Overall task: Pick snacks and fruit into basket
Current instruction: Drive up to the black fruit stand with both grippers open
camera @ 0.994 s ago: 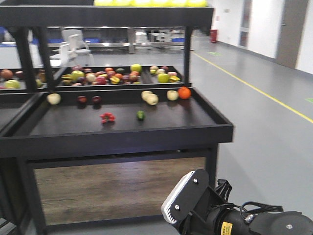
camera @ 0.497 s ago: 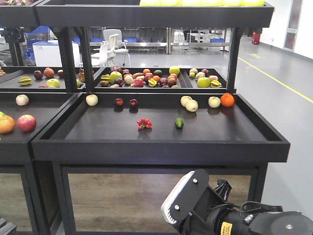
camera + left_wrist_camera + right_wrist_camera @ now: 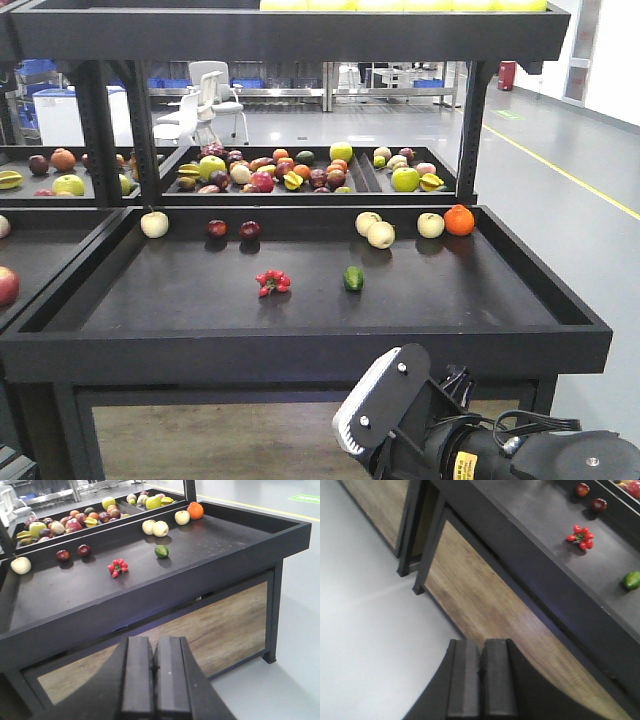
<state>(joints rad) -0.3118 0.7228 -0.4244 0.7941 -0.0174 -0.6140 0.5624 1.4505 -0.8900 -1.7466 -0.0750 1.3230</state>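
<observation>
Loose fruit lies on the black stand's lower tray [image 3: 300, 345]: a red cluster [image 3: 272, 282], a small green fruit [image 3: 353, 278], an orange [image 3: 459, 219], pale apples [image 3: 380, 234] and two dark plums [image 3: 217, 228]. The left wrist view shows the same red cluster [image 3: 118, 567] and green fruit [image 3: 161, 551] beyond my left gripper [image 3: 153, 640], which is shut and empty, below the tray's front edge. My right gripper [image 3: 481, 642] is shut and empty too, low over the floor beside the stand. Snacks and basket are out of view.
A back tray [image 3: 270, 172] holds several mixed fruits under a top shelf [image 3: 300, 35]. A second stand [image 3: 40, 250] adjoins on the left. Grey floor with a yellow line [image 3: 570, 175] runs to the right. One of my arms [image 3: 470, 450] fills the lower right corner.
The view has swung so the stand sits centred, and it now looks closer and lower in frame. The arm in the lower right has kept its place. Both grippers hold nothing.
</observation>
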